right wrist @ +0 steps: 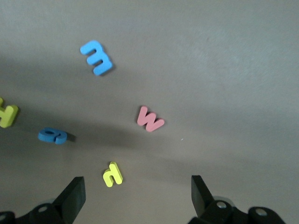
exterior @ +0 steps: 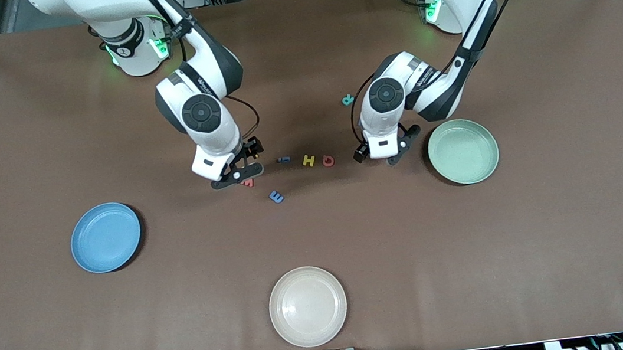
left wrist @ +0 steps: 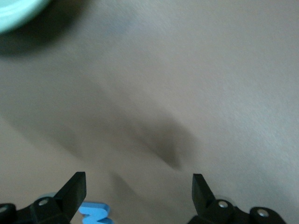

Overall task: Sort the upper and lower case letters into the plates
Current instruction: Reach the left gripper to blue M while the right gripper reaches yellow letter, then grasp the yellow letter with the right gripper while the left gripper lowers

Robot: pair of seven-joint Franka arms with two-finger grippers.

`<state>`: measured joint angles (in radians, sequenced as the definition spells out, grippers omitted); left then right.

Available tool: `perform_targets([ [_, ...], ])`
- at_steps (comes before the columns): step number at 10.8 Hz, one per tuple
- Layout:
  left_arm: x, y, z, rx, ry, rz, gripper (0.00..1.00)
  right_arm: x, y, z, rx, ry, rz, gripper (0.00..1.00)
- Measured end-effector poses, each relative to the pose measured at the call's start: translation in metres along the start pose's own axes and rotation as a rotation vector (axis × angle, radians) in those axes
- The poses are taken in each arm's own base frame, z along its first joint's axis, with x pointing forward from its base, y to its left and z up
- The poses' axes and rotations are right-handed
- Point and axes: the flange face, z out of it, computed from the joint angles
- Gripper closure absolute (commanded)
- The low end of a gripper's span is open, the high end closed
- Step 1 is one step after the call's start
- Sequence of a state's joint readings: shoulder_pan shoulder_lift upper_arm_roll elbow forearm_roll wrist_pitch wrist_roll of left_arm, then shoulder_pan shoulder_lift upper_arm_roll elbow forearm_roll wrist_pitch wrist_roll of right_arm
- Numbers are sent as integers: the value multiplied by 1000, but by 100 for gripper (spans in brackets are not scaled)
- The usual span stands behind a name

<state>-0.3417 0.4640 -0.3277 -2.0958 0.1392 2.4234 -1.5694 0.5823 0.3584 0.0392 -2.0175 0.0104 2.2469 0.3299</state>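
fingers [right wrist: 74,193] spread; blue plate [exterior: 106,237] and mint plate [exterior: 463,151] empty.

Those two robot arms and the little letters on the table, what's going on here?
Sorting has not started: the blue plate and the mint green plate hold nothing. The toy letters lie scattered on the table between them. The right hand hangs open over a salmon w and other letters. The left hand is open too, low beside the mint green plate, holding nothing. A cream plate sits nearest the camera.
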Motion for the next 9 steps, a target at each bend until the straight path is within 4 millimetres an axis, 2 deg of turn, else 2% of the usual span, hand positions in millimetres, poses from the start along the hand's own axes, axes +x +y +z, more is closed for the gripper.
perform_targets([
  [2,4,-4,-6,1,5,-76,0,-10,-6,16,6,23,-10,0],
  [4,-6,-4,-7,0,-1,-125,0,-20,-8,34,16,58,-21,0],
  [7,-17,-5,-5,-1,-25,-152,0,-39,-33,51,6,45,-73,0],
  [9,-24,-10,2,-11,-53,-164,0,-48,-40,68,10,61,-90,0],
])
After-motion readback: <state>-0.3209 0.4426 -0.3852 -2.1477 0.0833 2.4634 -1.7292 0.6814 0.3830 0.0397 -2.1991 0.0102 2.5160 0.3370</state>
